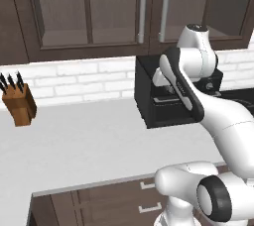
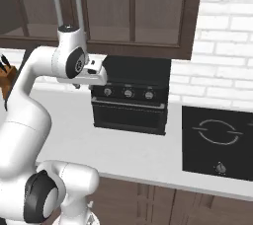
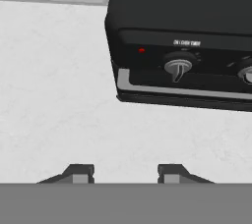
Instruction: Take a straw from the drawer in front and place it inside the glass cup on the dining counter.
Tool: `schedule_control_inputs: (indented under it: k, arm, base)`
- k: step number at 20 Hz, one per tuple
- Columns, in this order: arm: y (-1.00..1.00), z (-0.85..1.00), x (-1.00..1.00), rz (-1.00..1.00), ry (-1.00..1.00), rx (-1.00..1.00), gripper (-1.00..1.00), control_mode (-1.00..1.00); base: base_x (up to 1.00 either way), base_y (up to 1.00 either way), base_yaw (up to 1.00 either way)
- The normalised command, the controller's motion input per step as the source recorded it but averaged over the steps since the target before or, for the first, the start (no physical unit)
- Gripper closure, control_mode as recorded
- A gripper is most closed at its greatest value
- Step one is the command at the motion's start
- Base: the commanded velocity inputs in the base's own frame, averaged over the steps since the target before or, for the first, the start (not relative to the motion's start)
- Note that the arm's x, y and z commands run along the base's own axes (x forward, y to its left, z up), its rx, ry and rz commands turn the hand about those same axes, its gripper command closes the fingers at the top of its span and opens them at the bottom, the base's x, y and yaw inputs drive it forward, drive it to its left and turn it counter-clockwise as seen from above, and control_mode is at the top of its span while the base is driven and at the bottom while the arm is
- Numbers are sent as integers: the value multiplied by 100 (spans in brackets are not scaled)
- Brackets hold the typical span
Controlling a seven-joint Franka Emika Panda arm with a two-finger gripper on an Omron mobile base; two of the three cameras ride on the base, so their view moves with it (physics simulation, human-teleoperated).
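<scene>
My gripper (image 3: pixel 123 173) hangs over the white worktop (image 3: pixel 54 95), just left of a black toaster oven (image 3: pixel 187 31). Its two dark fingertips (image 3: pixel 78 173) stand apart with nothing between them, so it is open. In the right base view the white hand (image 2: pixel 95 73) sits at the oven's upper left corner. Under the worktop's front edge are dark-brown drawer fronts (image 1: pixel 114 197) with small silver bar handles (image 1: pixel 147 185), all shut. The straw, the glass cup and the dining counter are out of view.
The toaster oven (image 1: pixel 149 98) stands against the white brick tiles. A wooden knife block (image 1: pixel 19 103) is at the far left. A black cooktop (image 2: pixel 217 142) is set into the worktop on the right. Dark wall cabinets (image 1: pixel 99 7) with vertical handles hang above.
</scene>
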Motion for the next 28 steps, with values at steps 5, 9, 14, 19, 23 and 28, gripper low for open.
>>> schedule_control_inputs:
  k: [5, 9, 14, 19, 23, 28]
  arm:
    - [0, 0, 0, 0, 0, 0, -100, 100]
    - [0, 0, 0, 0, 0, 0, -100, 100]
    - [0, 0, 0, 0, 0, 0, -100, 100]
    - [0, 0, 0, 0, 0, 0, -100, 100]
    - [0, 0, 0, 0, 0, 0, -100, 100]
    - [0, 0, 0, 0, 0, 0, -100, 100]
  base:
    - [0, 0, 0]
    - [-44, -1, 1]
    - [-90, -6, 8]
    - [-21, -48, 22]
    - [13, -92, 43]
    - [17, -92, 54]
